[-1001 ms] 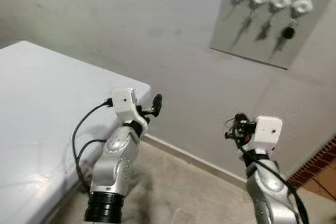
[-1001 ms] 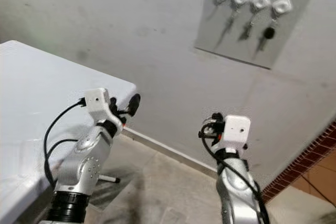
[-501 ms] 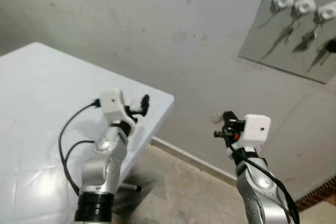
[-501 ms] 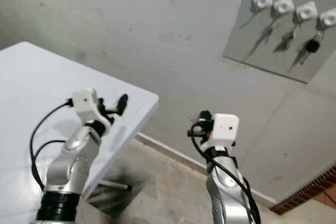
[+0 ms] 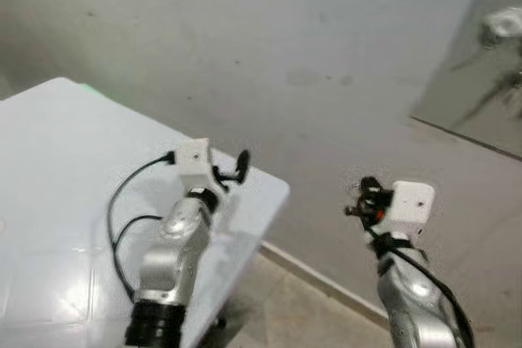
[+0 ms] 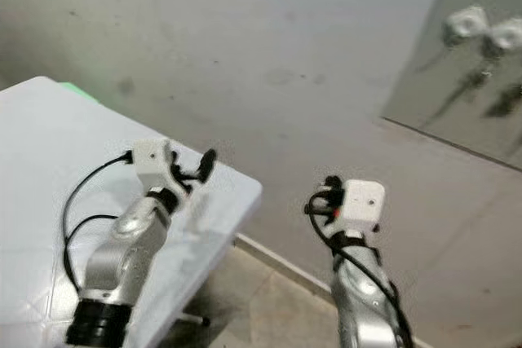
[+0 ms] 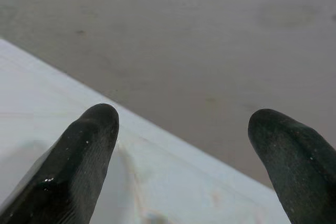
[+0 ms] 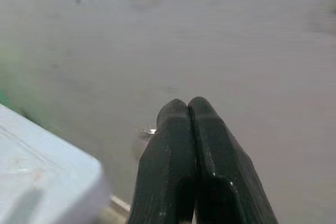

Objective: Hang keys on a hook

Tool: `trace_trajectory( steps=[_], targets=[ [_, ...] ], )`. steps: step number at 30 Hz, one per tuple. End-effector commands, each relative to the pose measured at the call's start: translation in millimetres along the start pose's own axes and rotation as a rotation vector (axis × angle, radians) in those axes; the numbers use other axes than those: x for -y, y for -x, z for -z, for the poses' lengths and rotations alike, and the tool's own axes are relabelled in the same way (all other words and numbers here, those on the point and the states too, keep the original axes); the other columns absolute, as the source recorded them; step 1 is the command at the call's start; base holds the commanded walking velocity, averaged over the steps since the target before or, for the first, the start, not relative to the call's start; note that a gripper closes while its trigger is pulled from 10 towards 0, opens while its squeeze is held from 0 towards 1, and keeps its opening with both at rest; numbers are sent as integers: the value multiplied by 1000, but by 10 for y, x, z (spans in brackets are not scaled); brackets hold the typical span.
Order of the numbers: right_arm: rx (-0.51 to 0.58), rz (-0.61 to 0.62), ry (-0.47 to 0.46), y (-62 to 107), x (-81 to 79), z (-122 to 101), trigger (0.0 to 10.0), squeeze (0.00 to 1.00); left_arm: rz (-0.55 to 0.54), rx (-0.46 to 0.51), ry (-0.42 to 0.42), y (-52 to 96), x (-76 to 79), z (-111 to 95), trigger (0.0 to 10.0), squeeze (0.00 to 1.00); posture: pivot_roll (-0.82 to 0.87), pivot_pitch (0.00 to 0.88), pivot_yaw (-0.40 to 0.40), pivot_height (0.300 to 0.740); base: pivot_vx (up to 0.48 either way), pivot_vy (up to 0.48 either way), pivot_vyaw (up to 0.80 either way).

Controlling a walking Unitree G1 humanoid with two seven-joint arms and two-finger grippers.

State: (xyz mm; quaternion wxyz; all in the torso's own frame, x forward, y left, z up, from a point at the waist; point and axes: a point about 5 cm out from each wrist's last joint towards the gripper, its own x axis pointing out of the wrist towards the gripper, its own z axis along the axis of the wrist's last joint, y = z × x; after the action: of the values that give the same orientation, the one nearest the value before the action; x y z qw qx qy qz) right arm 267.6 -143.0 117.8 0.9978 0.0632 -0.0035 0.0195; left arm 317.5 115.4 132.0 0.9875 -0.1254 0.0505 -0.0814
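Silver key ring [image 8: 148, 131] beside right gripper [image 8: 188, 109], jaws pressed together

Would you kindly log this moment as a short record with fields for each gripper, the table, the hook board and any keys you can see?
left gripper: fingers apart, raised over the corner of the table
right gripper: fingers pressed together, raised toward the wall; a small metal glint shows at the tips, too unclear to name
table: white, on the robot's left
hook board: grey panel on the wall, upper right, blurred
hooks: white, on the board
keys: dark blurred shapes hanging under the hooks
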Motion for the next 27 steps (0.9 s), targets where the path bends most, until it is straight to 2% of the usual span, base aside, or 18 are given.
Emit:
trace_trajectory(
  steps=[1,7,17,23,27],
  targets=[
    [10,35,13,12,115,-34,10000,0,45,-1,3,-15,147,3,10000,0,51,39,-59,740,386,0,0],
    [9,33,11,13,110,-29,10000,0,57,-16,52,-9,186,33,10000,0,51,37,-58,740,210,0,0],
    [33,16,1,21,104,-53,10000,0,52,4,39,4,184,13,10000,0,52,38,-61,740,0,0,0],
    [-1,19,7,12,114,-18,10000,0,53,6,38,3,186,18,10000,0,51,31,-62,740,0,0,0],
    [-14,25,8,6,124,-4,10000,0,56,5,40,-1,195,18,10000,0,51,29,-62,740,0,0,-573]
  ],
)
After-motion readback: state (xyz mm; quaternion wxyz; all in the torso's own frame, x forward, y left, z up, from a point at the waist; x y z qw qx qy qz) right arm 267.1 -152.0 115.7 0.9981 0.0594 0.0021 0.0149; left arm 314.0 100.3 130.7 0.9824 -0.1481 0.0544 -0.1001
